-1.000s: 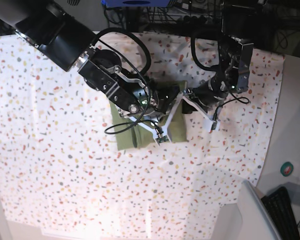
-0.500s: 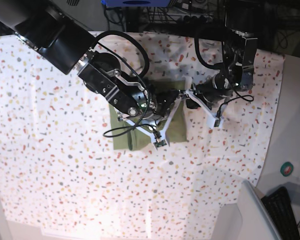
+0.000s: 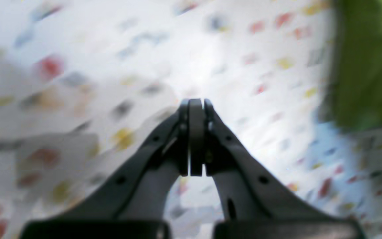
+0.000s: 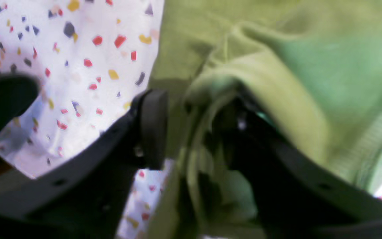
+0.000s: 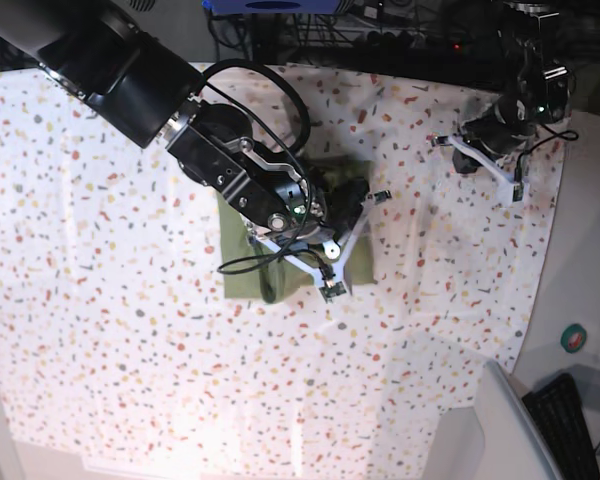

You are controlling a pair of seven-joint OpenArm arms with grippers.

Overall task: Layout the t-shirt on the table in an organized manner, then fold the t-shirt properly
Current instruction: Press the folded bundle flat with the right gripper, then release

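Speckled white table [image 5: 130,350] underlies everything. Right gripper [image 4: 197,104], its arm entering from eleven o'clock, stands open over the olive t-shirt [image 5: 242,275] near centre, raised fold between fingers; left gripper [image 3: 196,104], at two o'clock from it, is closed.

Count by kind. Arms: 2, one left [image 5: 528,75] and one right [image 5: 145,85]. Grippers: 2, one left [image 3: 196,104] and one right [image 4: 196,106]. Fingers: 4, a pair on the left gripper [image 3: 167,142] and a pair on the right [image 4: 149,126]. T-shirt [image 5: 242,270]: 1. Table [image 5: 130,330]: 1. Round green-and-red object [image 5: 573,338]: 1. Blue object [image 5: 275,6], cut by the top edge: 1. Flecks [image 4: 120,41]: many, too numerous to tally.
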